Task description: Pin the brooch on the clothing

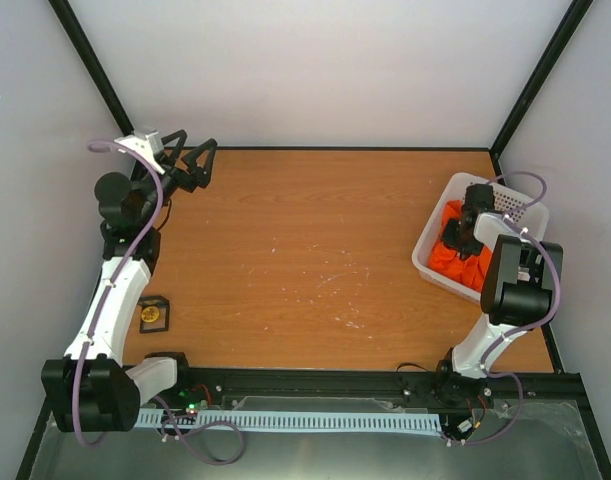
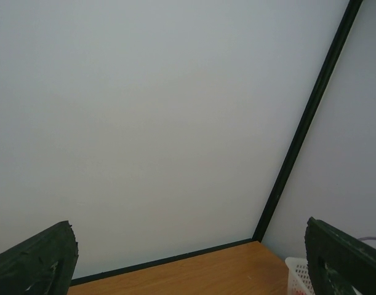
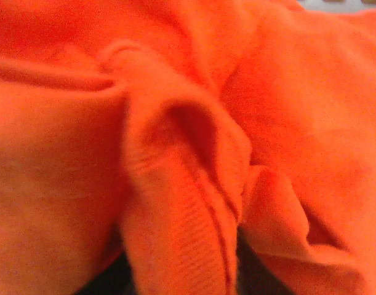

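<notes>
Wooden table (image 1: 315, 260), orange T-shirt (image 1: 471, 266) in basket (image 1: 426, 262), right claw (image 1: 459, 240) pressed into it, grip unclear, left claw (image 1: 192, 160) apart

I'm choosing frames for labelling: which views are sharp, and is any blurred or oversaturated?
Top external: evenly lit and sharp, the table grain readable, shadows soft. Left wrist: clear, mostly blank wall, the left gripper dark at the bottom corners. Right wrist: too close, the orange T-shirt fills the frame, soft-focused and saturated.
</notes>
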